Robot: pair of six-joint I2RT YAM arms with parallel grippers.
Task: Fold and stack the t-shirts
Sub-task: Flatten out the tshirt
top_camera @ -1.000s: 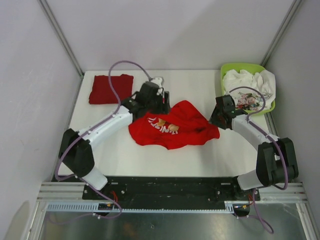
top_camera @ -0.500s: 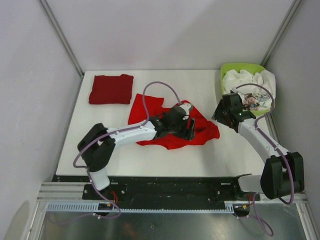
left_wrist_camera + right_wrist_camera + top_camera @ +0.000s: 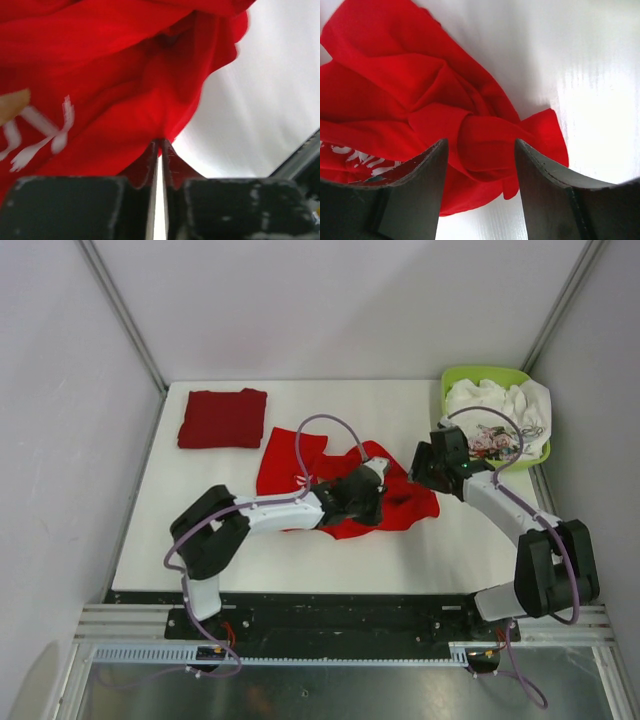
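The bright red t-shirt (image 3: 290,465) with white lettering lies crumpled mid-table. My left gripper (image 3: 372,512) moves just above its near right part. In the left wrist view the left gripper (image 3: 161,143) is shut, its tips empty above the edge of the bright red t-shirt (image 3: 100,75). My right gripper (image 3: 418,472) hovers at the shirt's right edge. Seen from the right wrist, the right gripper (image 3: 480,145) is open, and a rolled fold of the bright red t-shirt (image 3: 485,140) lies between its fingers, apart from both. The darker red t-shirt (image 3: 222,418) lies folded at the back left.
A lime-green basket (image 3: 492,373) heaped with white clothes (image 3: 500,405) stands at the back right corner, just behind the right arm. Grey walls and metal posts close in the table on three sides.
My left arm swung from the shirt's back middle across to its near right part and the gripper closed there. My right gripper opened wider and shifted slightly left toward the shirt's right edge.
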